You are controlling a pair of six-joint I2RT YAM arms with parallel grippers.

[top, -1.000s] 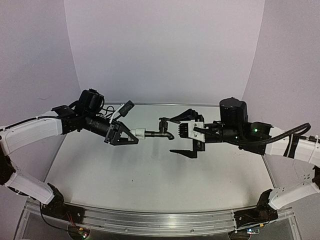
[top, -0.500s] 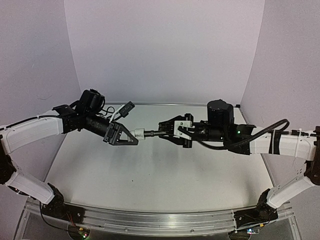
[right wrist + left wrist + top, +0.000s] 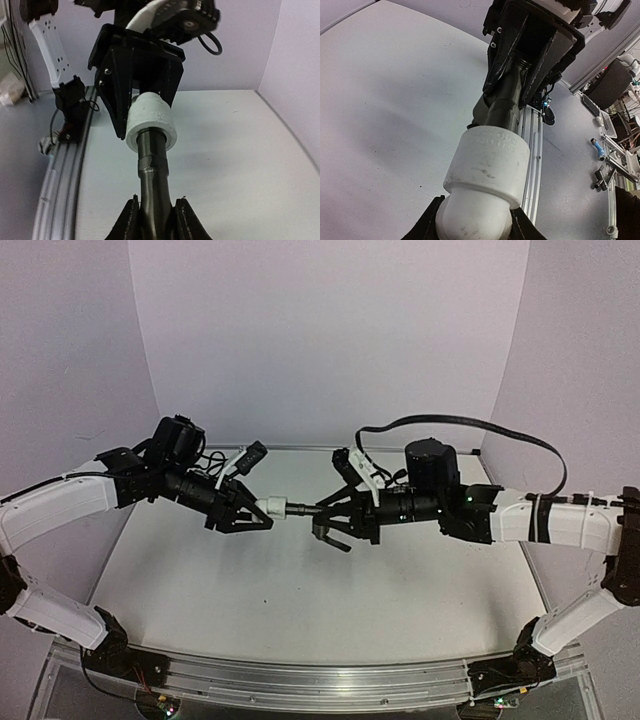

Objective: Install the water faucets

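Observation:
The water faucet point(image 3: 303, 508), a small dark grey metal tap, hangs level above the table between both arms. Its stem point(image 3: 151, 150) sits inside a white stubby pipe fitting point(image 3: 272, 506). My left gripper point(image 3: 258, 510) is shut on the rounded end of that fitting point(image 3: 487, 170), with dark fingers point(image 3: 427, 225) on either side of it. My right gripper point(image 3: 325, 517) is shut on the faucet body point(image 3: 153, 200), both fingers pressed against its flanks. In the left wrist view the faucet point(image 3: 506, 102) runs from the fitting into the right gripper's black jaws. The lever handle is visible in the top external view.
An aluminium rail point(image 3: 300, 680) runs along the table's near edge. Purple walls enclose the back and both sides. A black cable point(image 3: 470, 425) loops high above the right arm. Tools and clutter point(image 3: 607, 160) lie beyond the table's edge in the left wrist view.
My right gripper has moved left onto the faucet, shut on it and rolled its wrist, throwing the cable up into a loop. The left arm has barely shifted.

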